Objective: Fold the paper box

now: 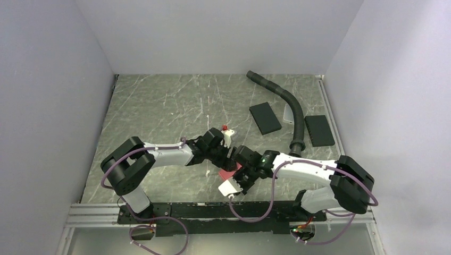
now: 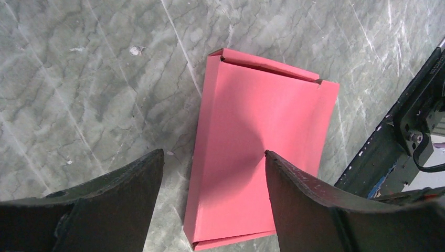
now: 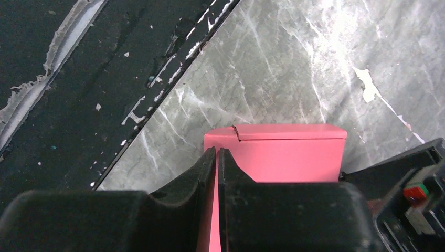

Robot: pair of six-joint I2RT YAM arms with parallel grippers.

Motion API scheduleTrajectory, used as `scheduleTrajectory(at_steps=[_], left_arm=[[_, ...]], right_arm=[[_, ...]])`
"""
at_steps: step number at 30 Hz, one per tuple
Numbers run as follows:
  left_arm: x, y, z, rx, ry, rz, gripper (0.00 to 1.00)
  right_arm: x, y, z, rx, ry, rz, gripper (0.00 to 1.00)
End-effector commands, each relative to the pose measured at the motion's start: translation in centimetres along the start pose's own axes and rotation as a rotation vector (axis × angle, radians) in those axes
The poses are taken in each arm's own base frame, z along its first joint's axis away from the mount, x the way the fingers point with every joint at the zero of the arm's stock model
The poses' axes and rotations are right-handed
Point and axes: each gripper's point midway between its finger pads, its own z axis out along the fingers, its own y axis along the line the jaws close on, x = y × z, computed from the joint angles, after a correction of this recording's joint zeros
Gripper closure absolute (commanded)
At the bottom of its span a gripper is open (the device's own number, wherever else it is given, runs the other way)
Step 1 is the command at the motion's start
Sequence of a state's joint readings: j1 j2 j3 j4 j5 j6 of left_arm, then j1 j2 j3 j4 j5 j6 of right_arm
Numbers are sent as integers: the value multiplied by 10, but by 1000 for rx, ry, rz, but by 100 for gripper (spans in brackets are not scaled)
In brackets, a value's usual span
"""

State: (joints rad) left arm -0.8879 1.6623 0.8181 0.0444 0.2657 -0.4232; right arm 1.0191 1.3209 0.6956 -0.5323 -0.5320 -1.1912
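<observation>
Closest to the lens in the right wrist view: right gripper [image 3: 216, 153], jaws nearly shut above the paper box [image 3: 294, 152], with a sliver of pink showing in the seam between the two dark fingers [image 3: 178, 199]. Beyond the tips, toward 12 o'clock, a folded pink face with a short slit near its upper left corner, resting on the grey marbled table [image 3: 294, 63]. At 10 o'clock, a scuffed black rail [image 3: 78, 79] running diagonally along the table's edge. In the left wrist view: left gripper [image 2: 214, 155] poised above the box, jaws wide apart and gripping nothing, one finger at 7 o'clock and the other at 5 o'clock of the frame. Between and beyond them, the box lying flattened on the table, long axis toward 12 o'clock, with narrow folded lips along its far end and left side. From the top camera: both grippers meeting just below the table's centre, toward 6 o'clock, with the box mostly hidden beneath them and only a small pink patch visible. Well apart, toward 2 o'clock: a black pad [image 1: 265, 118], a second black pad [image 1: 319, 130], and a ribbed black hose [image 1: 290, 103] curving between them.
</observation>
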Motion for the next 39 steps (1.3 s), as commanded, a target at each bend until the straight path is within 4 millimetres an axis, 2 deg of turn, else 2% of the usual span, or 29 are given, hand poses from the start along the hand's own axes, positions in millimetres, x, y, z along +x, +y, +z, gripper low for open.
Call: scheduleTrajectory(at_steps=[1,10,18,26,28,34,39], left_arm=[[58,18,2,-43,198,-39,23],[62,18,6,-28,215,-45,23],[75,25,8,-37,254,-55,24],[82,29,9,-30,274,-85,28],[84,29,10,-25,277,-92,29],[94,32,13,-27,311,-110,36],[100,36,14,-37,326,-118,37]], right_arm=[[4,-4,6,12,34,11,90],[10,1,18,-10,80,5,91],[-16,1,6,-16,-7,-10,91],[-2,-14,15,26,70,48,91],[-3,-9,14,1,62,42,91],[-38,25,-2,-152,-96,-38,90],[-58,18,-14,-135,-152,-25,90]])
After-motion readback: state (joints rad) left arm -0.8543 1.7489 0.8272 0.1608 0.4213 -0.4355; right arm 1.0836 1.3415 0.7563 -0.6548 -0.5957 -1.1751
